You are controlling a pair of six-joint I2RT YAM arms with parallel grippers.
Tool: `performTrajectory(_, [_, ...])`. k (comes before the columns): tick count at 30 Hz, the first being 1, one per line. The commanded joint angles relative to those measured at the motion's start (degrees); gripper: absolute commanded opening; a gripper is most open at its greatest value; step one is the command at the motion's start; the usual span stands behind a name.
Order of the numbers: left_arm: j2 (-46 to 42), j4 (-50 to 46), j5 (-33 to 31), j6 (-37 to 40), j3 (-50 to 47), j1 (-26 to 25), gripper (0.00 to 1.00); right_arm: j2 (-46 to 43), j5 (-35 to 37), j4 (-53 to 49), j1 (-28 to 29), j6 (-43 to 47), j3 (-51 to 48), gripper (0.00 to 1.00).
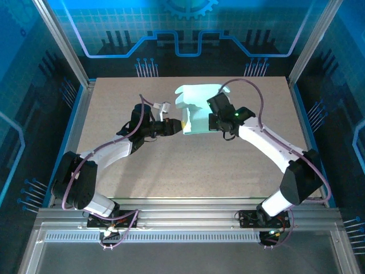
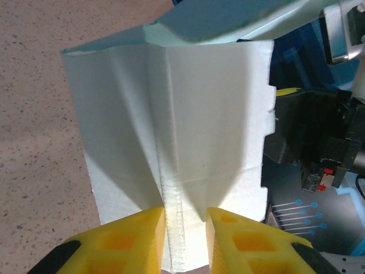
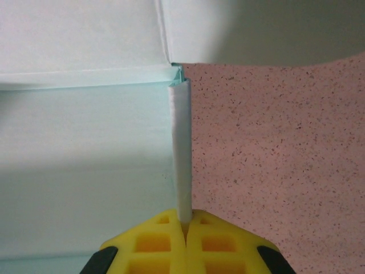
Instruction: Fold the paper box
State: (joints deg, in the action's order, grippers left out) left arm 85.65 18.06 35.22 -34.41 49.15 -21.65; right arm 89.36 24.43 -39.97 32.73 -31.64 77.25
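Observation:
The paper box [image 1: 197,108] is pale mint cardboard, partly folded, standing up off the speckled table between my two grippers near the middle back. My left gripper [image 1: 178,127] is part open at its left lower edge. In the left wrist view a creased ridge of the box [image 2: 188,114] runs down between the yellow fingers [image 2: 134,240], and the left gripper [image 2: 185,216] is part open in front of that fold. My right gripper [image 1: 214,121] holds the box's right side. In the right wrist view the right gripper [image 3: 183,218] is shut on a thin upright wall [image 3: 180,148] of the box [image 3: 85,142].
The beige speckled table [image 1: 188,171] stretches in front of the box and to both sides. Blue enclosure walls [image 1: 45,51] ring it, with an aluminium frame [image 1: 182,220] at the near edge. The right arm's black wrist [image 2: 319,137] sits just beside the box.

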Motion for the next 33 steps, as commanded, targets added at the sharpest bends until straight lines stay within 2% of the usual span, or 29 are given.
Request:
performTrajectory(1, [0.0, -0.9, -0.9, 1.4, 1.9, -0.8, 0.26, 1.4, 2.7, -2.3, 1.9, -2.0, 2.6, 0.0])
performTrajectory(13, [0.1, -7.9, -6.5, 5.2, 3.2, -1.7, 0.29, 3.3, 4.2, -2.7, 4.8, -3.3, 5.7, 0.0])
performTrajectory(22, [0.5, -7.6, -8.4, 5.6, 3.0, -2.1, 0.25, 3.3, 3.3, -1.8, 5.7, -4.0, 6.4, 0.0])
performTrajectory(33, [-0.4, -9.9, -16.6, 7.3, 2.5, -3.2, 0.34, 1.5, 1.7, 1.9, 5.9, -6.3, 4.6, 0.0])
